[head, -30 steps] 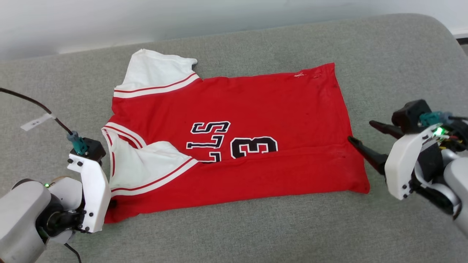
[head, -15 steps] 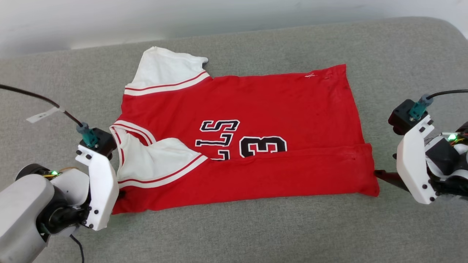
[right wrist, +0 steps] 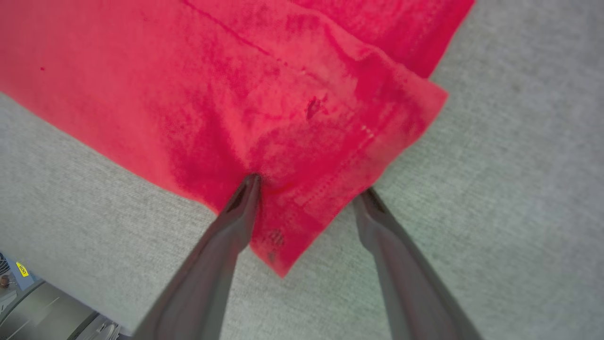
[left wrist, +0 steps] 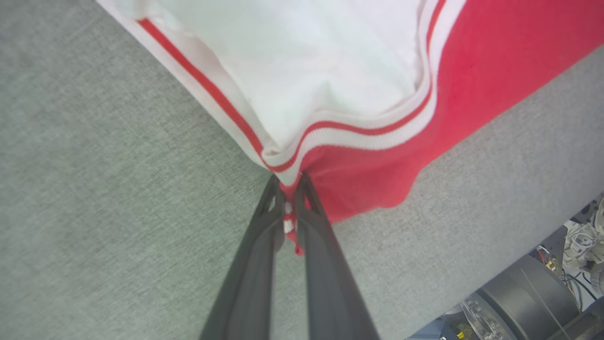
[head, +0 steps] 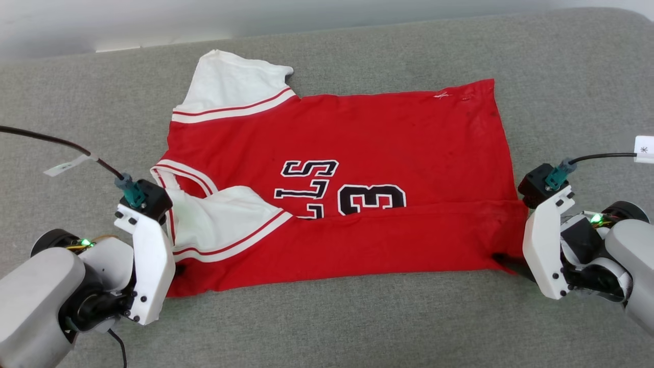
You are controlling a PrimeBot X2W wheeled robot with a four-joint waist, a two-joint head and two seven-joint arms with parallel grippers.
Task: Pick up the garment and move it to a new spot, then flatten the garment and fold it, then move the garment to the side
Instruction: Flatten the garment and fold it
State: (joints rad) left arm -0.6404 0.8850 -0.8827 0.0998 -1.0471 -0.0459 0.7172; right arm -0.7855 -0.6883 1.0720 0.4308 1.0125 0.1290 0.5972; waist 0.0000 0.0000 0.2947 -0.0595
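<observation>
- Garment (head: 357, 153): red jersey T-shirt, spread flat across the middle of the grey upholstered surface (head: 327, 327), collar toward its left edge, hem toward its right edge.
- Near long edge folded up over the front, hiding the lower part of the black lettering (head: 306, 186) and the number 3 (head: 372, 198).
- One white sleeve (head: 232, 84) lying flat at the far left corner of the shirt; the other white sleeve (head: 225, 220) folded in over the red front at the near left.
- Left gripper (left wrist: 289, 182): clenched on the near left corner of the garment, pinching the red-and-white stripe trim and the red cloth beside it.
- Right gripper (right wrist: 310, 185): spread wide and released, straddling the near right hem corner; one fingertip (right wrist: 250, 182) pressed onto the red cloth, the other on the grey surface just beside the hem edge.
- Black cable (head: 51, 143) with a white tag (head: 66, 166) running from the left wrist toward the left edge; a second cable (head: 598, 156) with a tag at the right wrist.
- Pale wall (head: 153, 20) behind the far edge.
</observation>
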